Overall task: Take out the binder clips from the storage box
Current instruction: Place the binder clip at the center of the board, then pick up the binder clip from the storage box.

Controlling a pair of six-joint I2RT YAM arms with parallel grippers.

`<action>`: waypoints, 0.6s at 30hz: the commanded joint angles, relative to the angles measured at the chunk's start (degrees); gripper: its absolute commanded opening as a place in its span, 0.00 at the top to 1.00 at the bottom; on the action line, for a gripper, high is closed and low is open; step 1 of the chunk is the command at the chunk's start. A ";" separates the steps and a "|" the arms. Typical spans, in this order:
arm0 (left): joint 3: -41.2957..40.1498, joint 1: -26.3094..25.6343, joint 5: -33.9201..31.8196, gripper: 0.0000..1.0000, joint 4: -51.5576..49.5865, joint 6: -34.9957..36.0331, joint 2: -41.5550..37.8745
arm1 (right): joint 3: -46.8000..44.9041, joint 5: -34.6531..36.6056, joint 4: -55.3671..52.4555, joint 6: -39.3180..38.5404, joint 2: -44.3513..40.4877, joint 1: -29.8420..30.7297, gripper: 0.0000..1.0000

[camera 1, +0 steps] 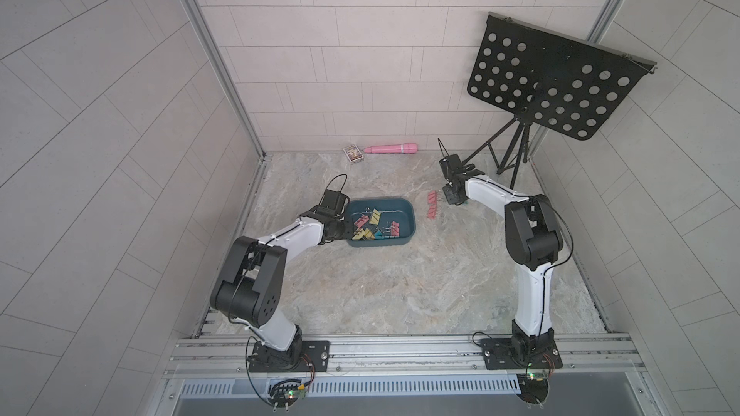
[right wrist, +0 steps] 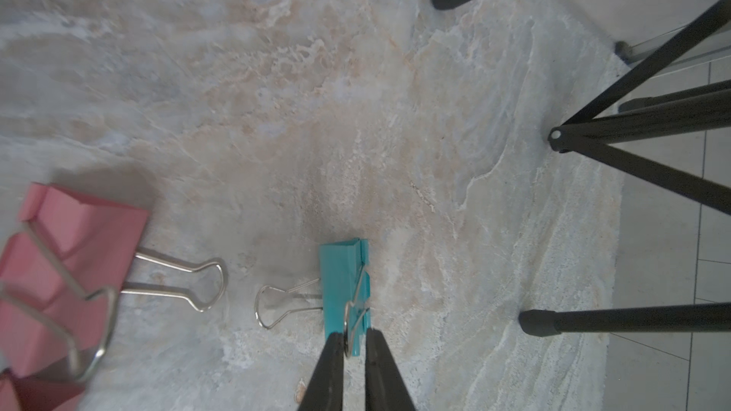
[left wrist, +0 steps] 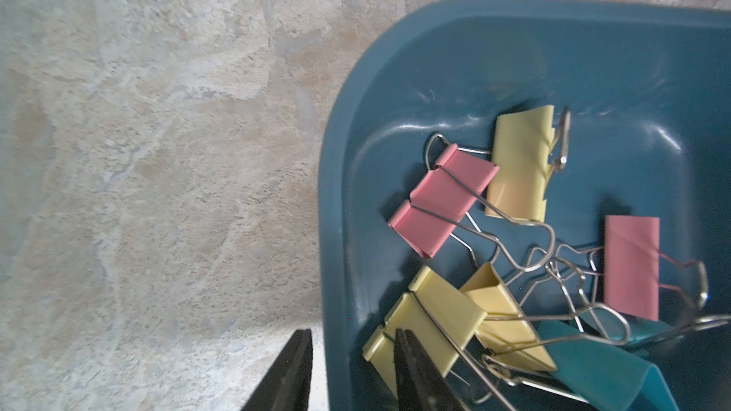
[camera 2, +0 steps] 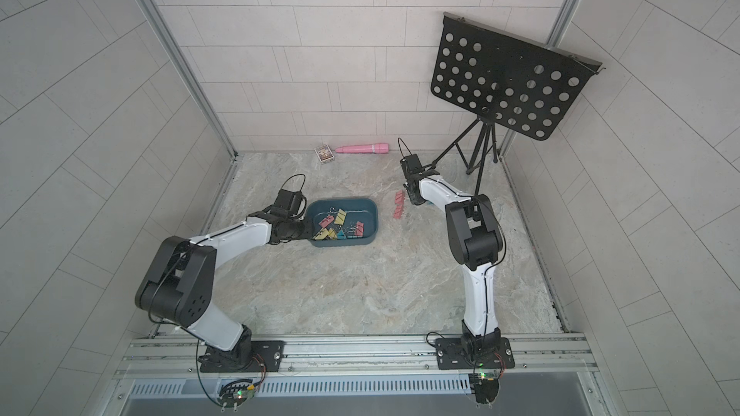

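Placement looks to be the step in hand. The right gripper [right wrist: 355, 343] sits low over the desk [right wrist: 277, 112], its jaws a narrow slit apart around the raised wire handle of a teal clip [right wrist: 343, 282]. Whether they pinch that wire or merely flank it, I cannot tell. The teal clip lies flat on the desk, near a row of pink clips [right wrist: 71, 262]. In a top view these pink clips [camera 1: 431, 204] lie just to the right of the box. The music stand's legs [right wrist: 633, 144] stand close by on the other side.

The left gripper [left wrist: 353, 332] straddles the end wall of the storage box [left wrist: 553, 21], one finger outside and one inside, apparently clamped on it to steady it. Inside lies a tangle of binder clips [left wrist: 443, 199] in yellow, pink and teal, their handles interlocked.

The next move calls for the right gripper to part fully, lift clear of the handle and cross to the box. There it should choose a loop free of its neighbours, or several clips may come up together.
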 commanded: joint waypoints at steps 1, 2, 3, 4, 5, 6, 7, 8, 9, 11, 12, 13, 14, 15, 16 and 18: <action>0.13 0.31 -0.02 0.57 -0.02 0.31 0.60 | 0.73 -0.87 -1.92 0.28 -5.66 0.86 0.83; 0.16 0.29 -0.03 0.57 -0.05 0.34 0.60 | 0.74 -0.98 -2.02 0.15 -6.54 1.16 0.82; 0.14 0.33 -0.02 0.57 -0.08 0.34 0.55 | 0.73 -1.30 -2.13 0.06 -7.47 1.44 0.81; 0.16 0.34 -0.04 0.57 -0.04 0.39 0.56 | 0.72 -1.71 -2.08 -0.02 -8.17 1.68 0.80; 0.05 0.29 -0.02 0.57 -0.05 0.34 0.54 | 0.69 -2.47 -2.14 0.02 -9.01 2.04 0.79; 0.04 0.33 -0.03 0.57 -0.12 0.37 0.52 | 0.75 -3.57 -2.35 -0.05 -9.82 2.40 0.78; 0.04 0.35 -0.08 0.57 -0.13 0.31 0.45 | 0.86 -5.06 -2.56 -0.27 -10.43 2.74 0.77; 0.05 0.32 -0.02 0.57 -0.13 0.33 0.48 | 0.95 -6.83 -2.67 -0.40 -11.16 3.18 0.77; -0.02 0.36 -0.11 0.57 -0.14 0.41 0.31 | 0.91 -8.54 -2.68 -0.34 -11.81 3.70 0.76; -0.04 0.35 -0.16 0.57 -0.17 0.44 0.22 | 0.91 -12.10 -2.45 -0.38 -12.82 4.68 0.75; -0.05 0.36 -0.13 0.57 -0.21 0.46 0.18 | 0.91 -13.90 -2.15 -0.33 -13.14 5.28 0.75; -0.05 0.33 -0.12 0.57 -0.21 0.42 0.17 | 0.91 -15.41 -1.97 -0.26 -13.29 5.74 0.74; 0.01 0.32 -0.21 0.57 -0.29 0.47 0.10 | 0.91 -17.05 -1.66 -0.15 -13.51 6.34 0.74; -0.04 0.32 -0.20 0.57 -0.30 0.47 0.08 | 0.91 -19.05 -1.26 -0.12 -13.57 6.94 0.74; -0.02 0.34 -0.20 0.57 -0.30 0.48 0.10 | 0.82 -21.02 -0.89 0.11 -13.53 7.28 0.73; 0.00 0.33 -0.11 0.57 -0.30 0.48 0.02 | 0.44 -26.97 0.63 1.03 -13.17 7.80 0.73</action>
